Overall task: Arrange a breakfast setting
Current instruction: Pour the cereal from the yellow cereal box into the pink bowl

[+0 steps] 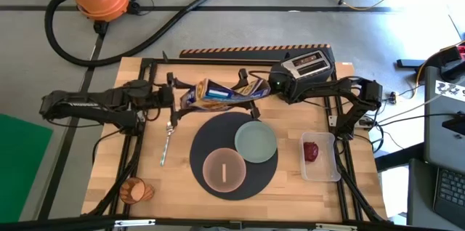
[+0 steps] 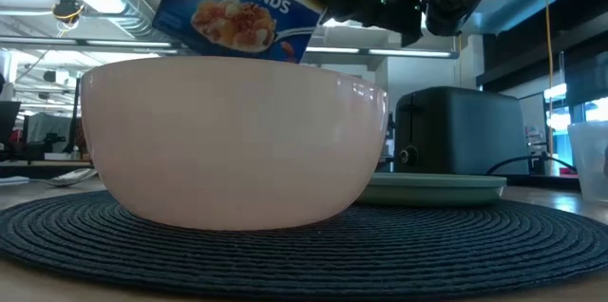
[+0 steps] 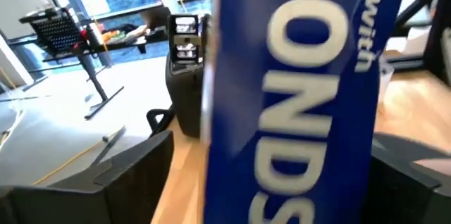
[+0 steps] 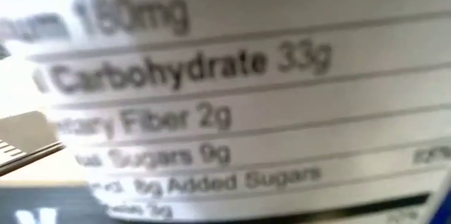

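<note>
A blue cereal box with "ALMONDS" on it hangs tilted above the table's far middle, between my two grippers. It also shows in the low view. My left gripper is open at the box's left end. My right gripper is at the box's right end. Nearer lies the round dark-grey mat, with the pink bowl and the pale green plate on it. The metal spoon lies left of the mat. The orange cup lies at the near left. The red apple sits in a clear tray. The toast slice is out of view. My left gripper has the cereal box between its two open fingers, one at each broad face near the box's left end. The fingers come level from the table's left. The box is lifted clear of the table, lying tilted on its side.
The black toaster stands at the far right, behind my right arm. A clear tray holds the apple right of the mat. The table's near left, around the cup, is bare wood.
</note>
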`<state>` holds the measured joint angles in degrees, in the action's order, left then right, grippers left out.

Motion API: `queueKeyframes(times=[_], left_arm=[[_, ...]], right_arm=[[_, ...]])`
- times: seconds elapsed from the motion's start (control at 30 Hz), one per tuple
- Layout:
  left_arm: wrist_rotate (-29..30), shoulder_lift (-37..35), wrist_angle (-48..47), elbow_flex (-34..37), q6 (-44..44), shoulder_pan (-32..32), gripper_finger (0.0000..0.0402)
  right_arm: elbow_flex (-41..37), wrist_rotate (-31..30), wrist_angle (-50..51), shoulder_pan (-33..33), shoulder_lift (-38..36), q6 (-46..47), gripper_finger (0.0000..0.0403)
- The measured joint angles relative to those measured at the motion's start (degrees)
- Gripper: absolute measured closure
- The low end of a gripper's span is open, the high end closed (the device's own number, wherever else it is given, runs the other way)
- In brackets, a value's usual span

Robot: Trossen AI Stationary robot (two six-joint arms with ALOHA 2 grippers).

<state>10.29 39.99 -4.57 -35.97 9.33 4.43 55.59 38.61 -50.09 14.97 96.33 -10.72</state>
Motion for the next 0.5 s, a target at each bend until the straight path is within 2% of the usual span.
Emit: queueKeyframes(times=[0.1, 0.23, 0.5], left_arm=[[0.6, -0.9, -0.3, 0.0, -0.1, 0.0, 0.0014], [-0.3, 0.8, 0.0, 0.0, -0.2, 0.0, 0.0003], [-2.5, 7.5, 3.3, 0.1, 1.6, 0.0, 0.0021]], right_arm=[[-0.1, 2.7, -2.8, 0.5, 0.0, 0.2, 0.0217], [-0.1, 3.0, -4.4, 0.4, 0.0, 0.0, 0.0211], [-0.1, 4.5, -8.7, 0.4, 2.4, 2.5, 0.0207]])
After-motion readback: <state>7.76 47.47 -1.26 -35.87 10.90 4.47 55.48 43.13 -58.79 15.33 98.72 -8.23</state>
